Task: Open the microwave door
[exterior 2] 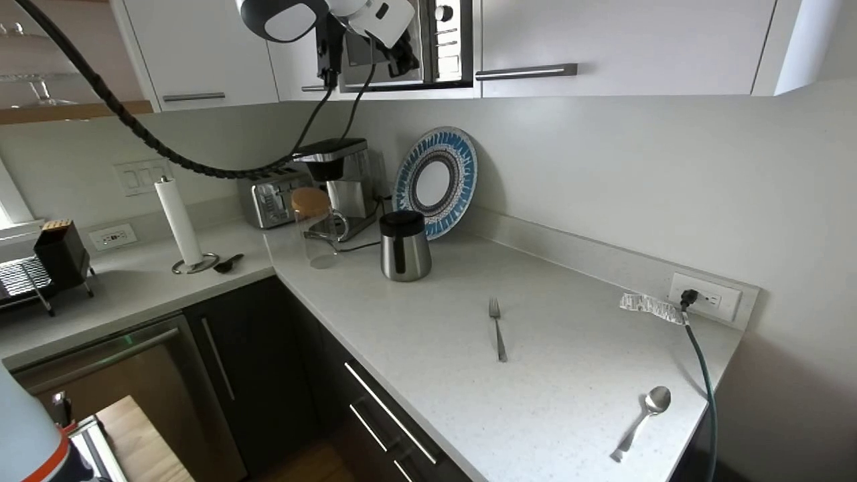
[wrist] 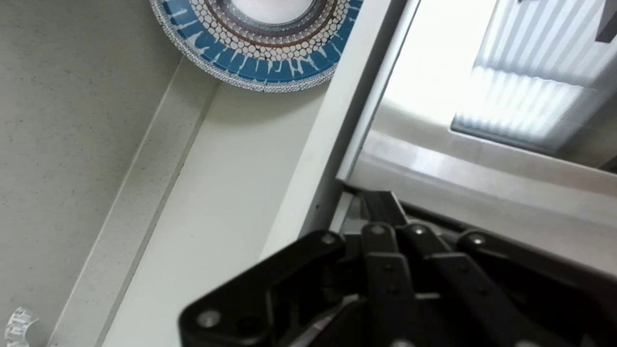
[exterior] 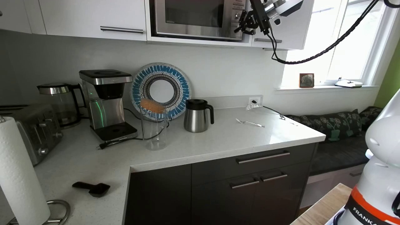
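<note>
Near the edge of the microwave door (wrist: 491, 125), the gripper (wrist: 384, 208), pressed together

Reference item: the carafe (exterior: 196, 120) on the bench (exterior: 218, 142). Directions apply in both exterior views. Left of the carafe, nearest: the jug (exterior: 155, 126). Also left, farther from the carafe: the coffee maker (exterior: 108, 107), the toaster (exterior: 38, 131), the scoop (exterior: 94, 188) and the paper-towel roll (exterior: 22, 175). Behind the carafe: the plate (exterior: 162, 91). Right of the carafe: the fork (exterior 2: 497, 328), then, farther off, the spoon (exterior 2: 641, 421). At a higher level than the carafe: the microwave door (exterior: 193, 14) and the tool (wrist: 384, 207).
</note>
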{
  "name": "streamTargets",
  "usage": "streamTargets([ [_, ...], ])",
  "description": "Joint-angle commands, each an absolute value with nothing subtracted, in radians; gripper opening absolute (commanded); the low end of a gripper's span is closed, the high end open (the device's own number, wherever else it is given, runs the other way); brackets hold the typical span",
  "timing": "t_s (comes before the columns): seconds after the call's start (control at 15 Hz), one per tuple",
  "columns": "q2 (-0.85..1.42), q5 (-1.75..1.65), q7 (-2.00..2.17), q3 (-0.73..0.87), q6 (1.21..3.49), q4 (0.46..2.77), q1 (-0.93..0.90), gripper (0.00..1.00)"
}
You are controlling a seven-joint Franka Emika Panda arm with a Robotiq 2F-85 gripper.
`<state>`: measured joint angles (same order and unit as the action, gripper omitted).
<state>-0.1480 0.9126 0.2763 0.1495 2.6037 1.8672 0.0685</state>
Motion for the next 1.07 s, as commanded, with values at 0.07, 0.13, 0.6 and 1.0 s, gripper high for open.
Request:
streamTargets([
  [0.07,-0.173,0.820,0.376,0.136,2.604,1.890,0.105,0.00],
  [0.13,-0.170,0.846,0.354,0.138,2.614,1.887,0.099,0.00],
  [0.6,-0.133,0.955,0.285,0.125,2.719,1.860,0.075,0.00],
  [1.0,-0.105,1.118,0.178,0.130,2.796,1.833,0.040,0.00],
])
